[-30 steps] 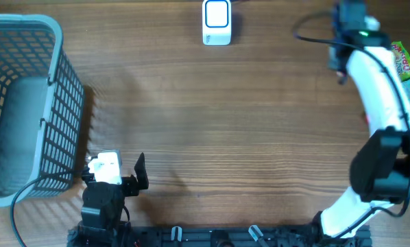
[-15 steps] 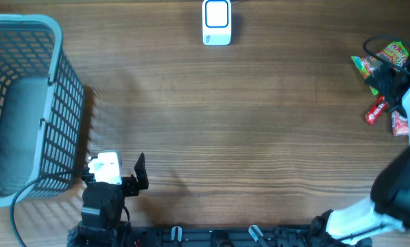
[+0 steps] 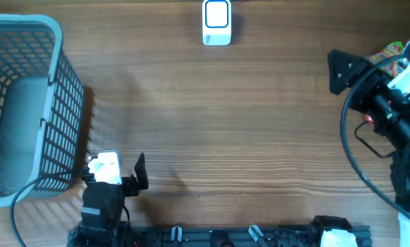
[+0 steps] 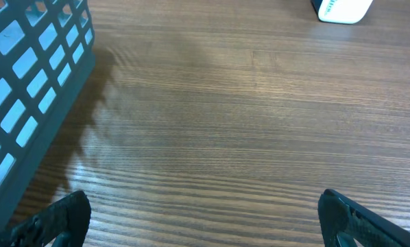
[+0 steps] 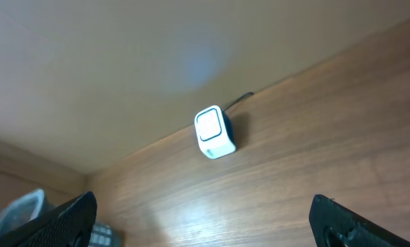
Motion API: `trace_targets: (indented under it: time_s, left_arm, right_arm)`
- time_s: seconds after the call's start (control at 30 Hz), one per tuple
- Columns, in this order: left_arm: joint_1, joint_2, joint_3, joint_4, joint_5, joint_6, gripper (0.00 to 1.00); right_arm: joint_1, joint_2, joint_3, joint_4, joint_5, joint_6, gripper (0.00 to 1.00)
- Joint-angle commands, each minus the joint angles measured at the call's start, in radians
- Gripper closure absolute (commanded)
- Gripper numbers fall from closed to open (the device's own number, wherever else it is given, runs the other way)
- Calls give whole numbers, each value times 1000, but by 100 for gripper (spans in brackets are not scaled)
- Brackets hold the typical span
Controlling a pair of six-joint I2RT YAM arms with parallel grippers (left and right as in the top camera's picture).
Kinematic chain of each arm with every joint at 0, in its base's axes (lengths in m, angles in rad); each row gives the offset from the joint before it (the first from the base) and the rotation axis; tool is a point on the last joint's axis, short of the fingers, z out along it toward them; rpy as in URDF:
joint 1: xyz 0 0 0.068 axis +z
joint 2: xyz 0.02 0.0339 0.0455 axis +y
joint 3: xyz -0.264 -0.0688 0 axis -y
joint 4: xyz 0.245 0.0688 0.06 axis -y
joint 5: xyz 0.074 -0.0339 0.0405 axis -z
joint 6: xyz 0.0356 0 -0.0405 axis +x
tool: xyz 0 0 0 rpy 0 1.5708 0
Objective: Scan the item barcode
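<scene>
Overhead: snack packet point(image 3: 389, 52) lies near right gripper point(image 5: 203, 223), its jaws spread wide, empty.

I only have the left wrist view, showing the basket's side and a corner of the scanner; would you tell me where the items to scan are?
Observer: From overhead, a colourful snack packet shows at the far right edge of the table, partly hidden by the right arm.
Operator: Thank you. Is the right end effector holding anything?
Observer: No. The right end effector is open, with nothing between its fingers, and its camera faces the scanner.
Operator: And what is in the basket?
Observer: From overhead, the basket shows only its bare grey floor.
</scene>
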Motion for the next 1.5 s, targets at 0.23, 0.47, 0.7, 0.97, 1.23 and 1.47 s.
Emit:
trace_targets:
  time_s: [0.23,0.47,0.7,0.97,1.23,1.47]
  left_arm:
    - [6,-5,-6,3,-9,-9,0]
    - [6,-5,-6,3,-9,-9,0]
    - [6,-5,-6,3,-9,-9,0]
    - [6,-5,-6,3,-9,-9,0]
    - [6,-5,-6,3,-9,-9,0]
    - [6,-5,-6,3,-9,-9,0]
  right_arm:
    - [84,-433,-474,617,78,-263,0]
    - [89,-819,-935,1041,70,-417,0]
    - [109,-949,-1130,1056,72,-576,0]
    - [109,-950,-1339,1020,219,-501,0]
    - [109,-945,-1339,773,233,-514,0]
    - [109,-939,-1339,773,233,-514,0]
